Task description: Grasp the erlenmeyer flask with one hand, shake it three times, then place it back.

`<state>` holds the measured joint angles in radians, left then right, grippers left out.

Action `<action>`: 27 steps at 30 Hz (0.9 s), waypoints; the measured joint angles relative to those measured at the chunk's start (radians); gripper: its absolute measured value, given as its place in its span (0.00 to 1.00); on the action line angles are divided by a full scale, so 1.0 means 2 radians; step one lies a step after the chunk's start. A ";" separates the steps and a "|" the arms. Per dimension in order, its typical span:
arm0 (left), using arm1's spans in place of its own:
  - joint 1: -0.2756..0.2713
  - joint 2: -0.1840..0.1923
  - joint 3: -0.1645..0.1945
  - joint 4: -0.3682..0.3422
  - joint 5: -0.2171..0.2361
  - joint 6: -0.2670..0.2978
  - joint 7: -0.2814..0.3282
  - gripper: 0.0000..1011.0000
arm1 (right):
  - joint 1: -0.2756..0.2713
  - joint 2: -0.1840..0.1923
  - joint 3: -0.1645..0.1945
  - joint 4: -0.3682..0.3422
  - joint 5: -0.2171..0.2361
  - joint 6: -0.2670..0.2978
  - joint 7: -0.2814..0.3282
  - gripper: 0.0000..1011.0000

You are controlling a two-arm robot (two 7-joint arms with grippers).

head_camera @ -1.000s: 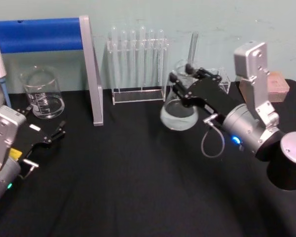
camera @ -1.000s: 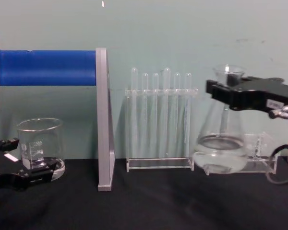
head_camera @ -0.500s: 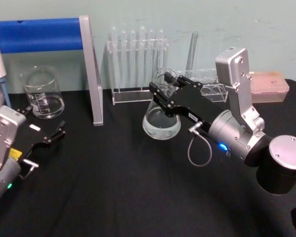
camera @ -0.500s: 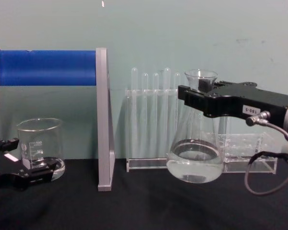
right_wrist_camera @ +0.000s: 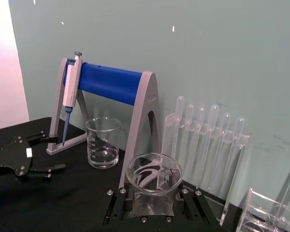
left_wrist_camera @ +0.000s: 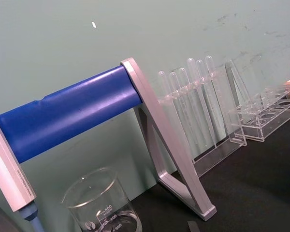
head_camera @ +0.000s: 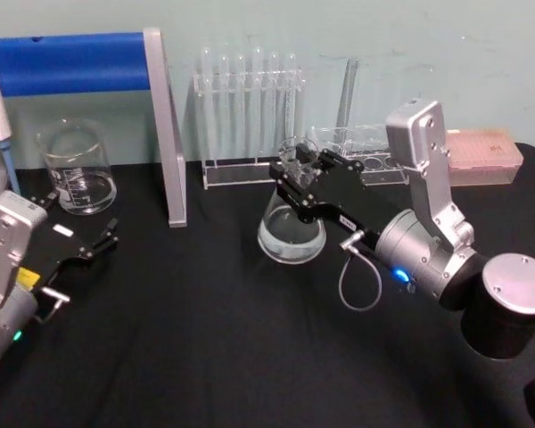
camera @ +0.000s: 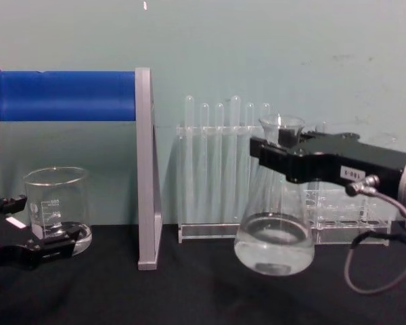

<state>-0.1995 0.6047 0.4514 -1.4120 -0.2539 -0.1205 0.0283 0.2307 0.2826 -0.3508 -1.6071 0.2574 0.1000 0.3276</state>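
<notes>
The erlenmeyer flask (head_camera: 292, 234) is clear glass with a little clear liquid in its wide base. It hangs upright over the middle of the black table, in front of the test tubes. My right gripper (head_camera: 298, 171) is shut on its neck just below the flared rim. The chest view shows the flask (camera: 274, 237) held by the black jaws of that gripper (camera: 279, 153), its base low over the table; contact with the table cannot be told. The rim (right_wrist_camera: 153, 170) sits between the jaws in the right wrist view. My left gripper (head_camera: 78, 219) rests open at the table's left, near the beaker.
A glass beaker (head_camera: 75, 168) stands at the back left beside a pipette stand (head_camera: 165, 125) with a blue bar. A rack of test tubes (head_camera: 248, 116) is behind the flask. Farther right are a clear acrylic rack (head_camera: 361, 153) and a pink box (head_camera: 486, 157).
My right gripper has carried the flask leftward from the back right and then lowered it toward the table. The left arm has not moved.
</notes>
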 joint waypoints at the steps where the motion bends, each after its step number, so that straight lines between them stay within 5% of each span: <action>1: 0.000 0.000 0.000 0.000 0.000 0.000 0.000 0.99 | -0.001 0.000 -0.001 0.003 0.000 -0.002 0.000 0.45; 27: 0.000 0.000 0.000 0.000 0.000 0.000 0.000 0.99 | -0.007 -0.014 -0.011 0.067 -0.008 -0.049 0.003 0.45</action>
<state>-0.1995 0.6047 0.4514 -1.4120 -0.2539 -0.1205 0.0283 0.2164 0.2549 -0.3735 -1.4735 0.2404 0.0026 0.3331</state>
